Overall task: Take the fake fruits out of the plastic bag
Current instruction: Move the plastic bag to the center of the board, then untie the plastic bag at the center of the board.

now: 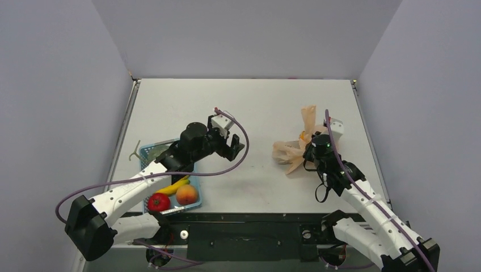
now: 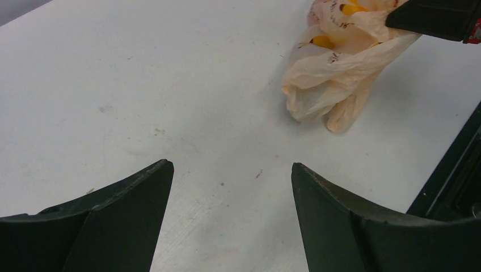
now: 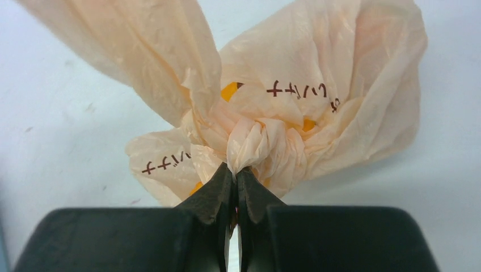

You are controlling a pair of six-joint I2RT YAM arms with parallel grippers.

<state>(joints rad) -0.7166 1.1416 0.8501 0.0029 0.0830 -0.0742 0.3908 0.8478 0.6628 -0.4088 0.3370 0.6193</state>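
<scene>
The plastic bag (image 1: 292, 148) is pale peach, crinkled and bunched, held up right of the table's middle. It also shows in the left wrist view (image 2: 337, 73) and the right wrist view (image 3: 295, 107). My right gripper (image 3: 236, 171) is shut on a twisted fold of the bag; in the top view it (image 1: 310, 152) sits at the bag's right side. Orange-yellow patches (image 3: 229, 90) show through the plastic; the fake fruits themselves are hidden inside. My left gripper (image 2: 230, 167) is open and empty over bare table, left of the bag; it also shows in the top view (image 1: 234, 146).
A blue mesh basket (image 1: 148, 150) stands at the near left under the left arm, holding yellow bananas (image 1: 173, 185), a red tomato-like fruit (image 1: 159, 202) and a peach (image 1: 186, 195). Grey walls close in the table on three sides.
</scene>
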